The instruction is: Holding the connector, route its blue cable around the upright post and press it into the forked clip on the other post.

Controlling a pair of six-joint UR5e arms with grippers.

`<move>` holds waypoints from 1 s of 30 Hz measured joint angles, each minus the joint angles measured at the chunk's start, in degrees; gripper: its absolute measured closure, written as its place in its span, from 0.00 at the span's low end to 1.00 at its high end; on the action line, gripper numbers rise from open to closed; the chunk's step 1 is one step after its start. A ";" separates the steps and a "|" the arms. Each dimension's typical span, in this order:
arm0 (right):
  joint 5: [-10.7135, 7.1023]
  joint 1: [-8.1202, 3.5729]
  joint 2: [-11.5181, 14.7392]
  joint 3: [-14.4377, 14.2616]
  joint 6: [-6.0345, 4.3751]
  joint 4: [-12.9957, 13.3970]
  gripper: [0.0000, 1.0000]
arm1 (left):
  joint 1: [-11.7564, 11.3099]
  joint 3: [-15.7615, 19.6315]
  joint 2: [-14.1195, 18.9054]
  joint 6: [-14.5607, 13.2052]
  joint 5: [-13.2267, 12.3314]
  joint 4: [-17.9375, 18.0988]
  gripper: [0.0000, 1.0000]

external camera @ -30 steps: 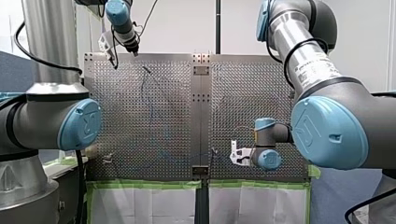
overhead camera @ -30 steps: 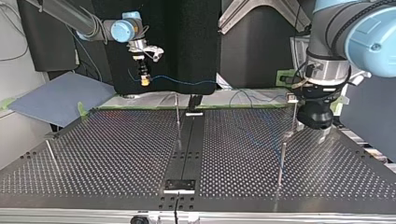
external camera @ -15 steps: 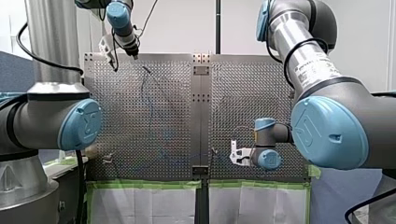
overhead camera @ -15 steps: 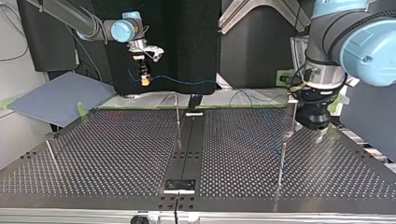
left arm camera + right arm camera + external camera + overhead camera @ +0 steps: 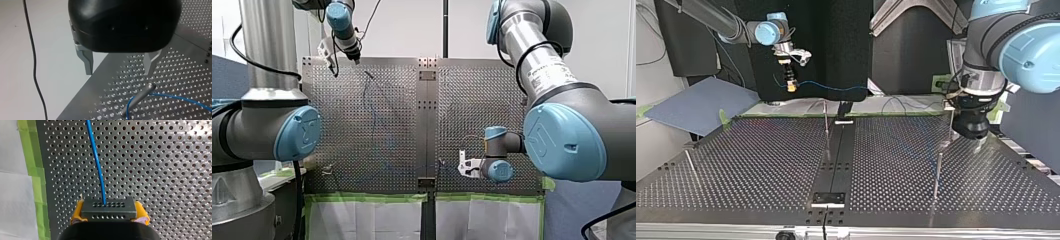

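The connector (image 5: 110, 212) is a small dark block. It is clamped between the yellow pads (image 5: 77, 210) of the right gripper (image 5: 109, 207). The blue cable (image 5: 96, 162) comes out of its middle and runs straight ahead over the table (image 5: 162, 170), which is full of holes.

In the top view this gripper hangs at about eleven o'clock, high above the table's far edge. It points down, and its arm reaches in from ten o'clock. From there the cable runs toward three o'clock.

The left gripper (image 5: 118, 72) sits at about three o'clock in the top view, pointing down, low over the table. Its two metal fingers (image 5: 87, 62) are apart, with nothing between them. Just ahead of them stands a thin post (image 5: 138, 97), and the cable curves around it.
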State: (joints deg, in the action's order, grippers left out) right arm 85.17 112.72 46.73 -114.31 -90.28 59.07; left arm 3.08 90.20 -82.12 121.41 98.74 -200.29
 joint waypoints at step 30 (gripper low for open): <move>0.00 0.09 0.00 0.02 -0.06 0.16 1.00 | 1.25 1.69 1.42 -7.84 1.47 4.79 0.00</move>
State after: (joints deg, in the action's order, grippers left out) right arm 85.17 112.81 46.73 -114.29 -90.34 59.23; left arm 4.33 91.89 -80.70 113.58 100.21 -195.50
